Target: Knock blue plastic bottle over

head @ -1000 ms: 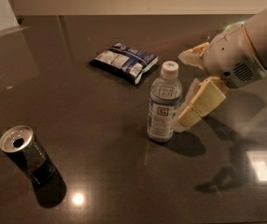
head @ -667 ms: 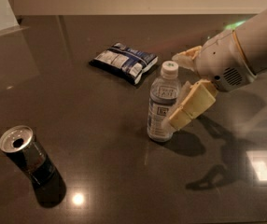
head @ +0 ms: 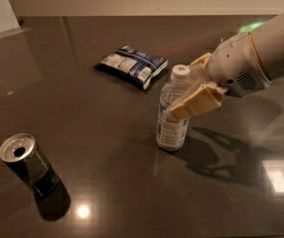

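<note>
**A:** Bottle (head: 171, 128) status?

**B:** Upright mid-bench (head: 107, 192), just in front of the bag (head: 132, 66). The can (head: 28, 165) stands well apart. Nothing is tipped yet.

**A:** And the gripper?

**B:** Your gripper (head: 185, 89) is at the bottle's upper half with its jaws spread open, and one finger rests against the shoulder. Contact looks made, so I'd judge only closing the grip is left.

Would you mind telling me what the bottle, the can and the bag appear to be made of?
The blue plastic bottle looks like clear, glossy plastic: it is see-through. The can seems metal, judging by its shiny silver top. The snack bag is probably glossy film, as it crinkles and glints. The gripper, open, is at the bottle's upper part.
</note>
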Robot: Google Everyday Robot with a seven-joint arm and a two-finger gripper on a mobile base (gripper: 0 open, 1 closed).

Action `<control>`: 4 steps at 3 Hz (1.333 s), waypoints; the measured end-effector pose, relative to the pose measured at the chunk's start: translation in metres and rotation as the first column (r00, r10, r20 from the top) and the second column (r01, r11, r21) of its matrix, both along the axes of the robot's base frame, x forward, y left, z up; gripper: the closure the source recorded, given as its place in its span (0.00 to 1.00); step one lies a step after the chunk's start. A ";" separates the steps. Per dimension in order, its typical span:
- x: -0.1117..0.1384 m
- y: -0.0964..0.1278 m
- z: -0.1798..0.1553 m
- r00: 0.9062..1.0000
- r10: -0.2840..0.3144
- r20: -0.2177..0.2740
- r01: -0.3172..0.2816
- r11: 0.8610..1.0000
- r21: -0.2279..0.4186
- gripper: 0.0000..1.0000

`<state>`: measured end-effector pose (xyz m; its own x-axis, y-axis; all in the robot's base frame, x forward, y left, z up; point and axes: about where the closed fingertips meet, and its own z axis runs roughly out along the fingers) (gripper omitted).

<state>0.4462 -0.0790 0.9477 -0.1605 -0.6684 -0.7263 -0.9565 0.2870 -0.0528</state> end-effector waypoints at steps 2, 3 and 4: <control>0.010 -0.017 0.022 1.000 -0.008 -0.011 0.007 0.998 -0.062 0.85; 0.011 -0.017 0.045 0.999 0.027 -0.030 -0.033 0.976 -0.214 1.00; 0.011 -0.016 0.039 0.990 0.116 -0.074 -0.136 0.898 -0.418 1.00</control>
